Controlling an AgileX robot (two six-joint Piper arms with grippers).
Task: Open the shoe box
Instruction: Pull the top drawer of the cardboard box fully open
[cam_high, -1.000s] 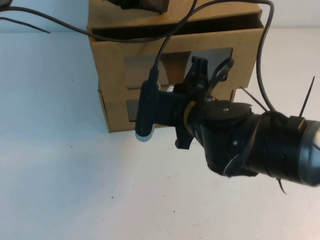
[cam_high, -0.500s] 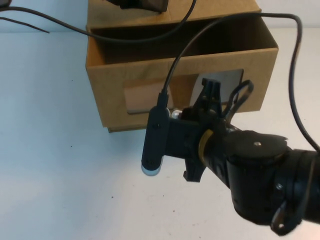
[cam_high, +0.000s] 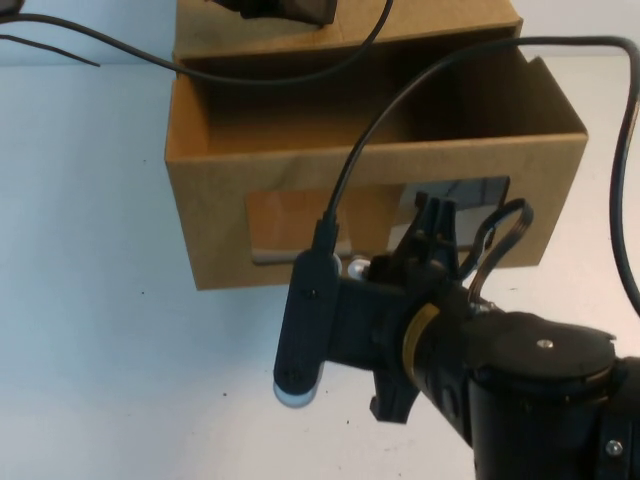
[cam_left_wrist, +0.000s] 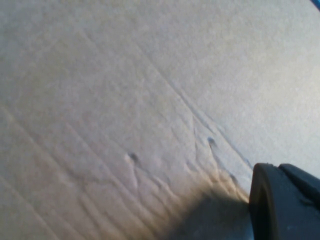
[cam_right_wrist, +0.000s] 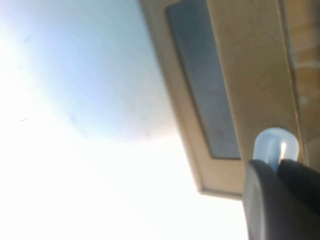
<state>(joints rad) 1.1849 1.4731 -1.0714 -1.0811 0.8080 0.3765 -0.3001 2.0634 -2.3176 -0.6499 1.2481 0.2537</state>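
right pincer (cam_high: 435, 215) closed tight, tips at the shoe box (cam_high: 230, 165) front window; left pincer (cam_high: 275, 10) sits atop the box (its grip i cannot tell).

Brown cardboard shoe box (cam_high: 220, 210), windowed drawer slid out, on white table (cam_high: 90, 350)

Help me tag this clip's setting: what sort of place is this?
Probably a robot test bench: plain white table, a cardboard box, trailing cables. The right gripper pinches the box's front; the left gripper sits at its top.
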